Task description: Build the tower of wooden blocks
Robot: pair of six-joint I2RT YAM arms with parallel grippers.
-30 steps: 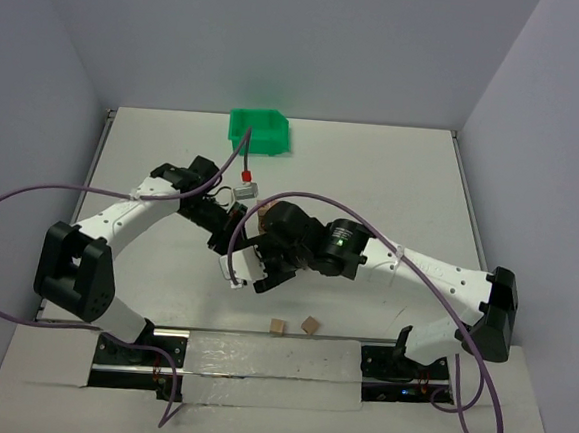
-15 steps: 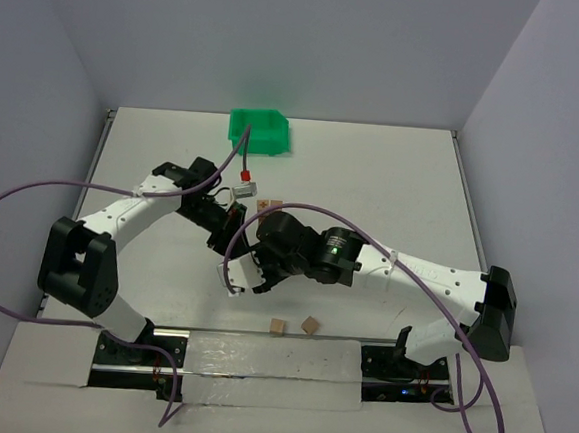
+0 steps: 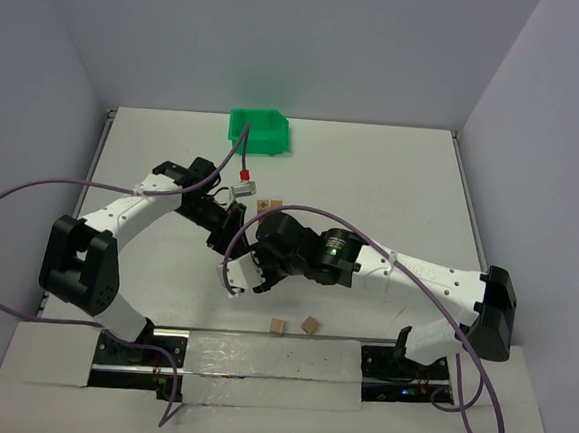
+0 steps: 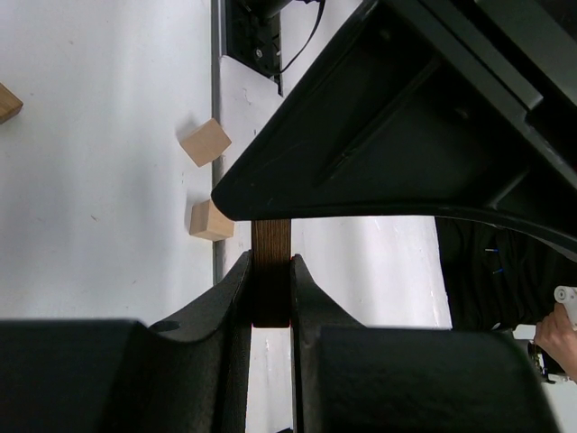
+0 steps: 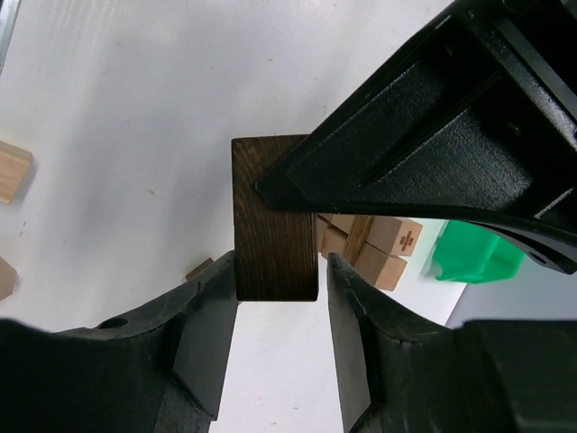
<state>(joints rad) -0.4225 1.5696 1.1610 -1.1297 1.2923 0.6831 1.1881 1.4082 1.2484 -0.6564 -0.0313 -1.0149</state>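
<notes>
A dark brown block [image 4: 270, 244] is pinched by its broad faces in my shut left gripper [image 4: 270, 266], which hangs mid-table [image 3: 229, 240]. My right gripper [image 5: 278, 266] meets it from the near side [image 3: 241, 258]. Its jaws bracket the narrow edges of the same dark block [image 5: 270, 198]. The left finger [image 5: 216, 298] touches the block, and a thin gap shows at the right finger [image 5: 347, 298]. Behind it stands the wood block tower [image 5: 374, 239], a low stack of tan blocks with a cross-marked cube on top, small in the top view [image 3: 265, 207].
Two loose tan cubes [image 3: 278, 326] [image 3: 310, 324] lie near the front rail and also show in the left wrist view [image 4: 206, 142] [image 4: 210, 220]. A green bin [image 3: 258, 132] sits at the back edge. A small brown piece [image 5: 200, 268] lies on the table.
My right gripper barely moved at the left gripper's block, and its jaws narrowed around it. The left arm barely moved and kept its grip.
</notes>
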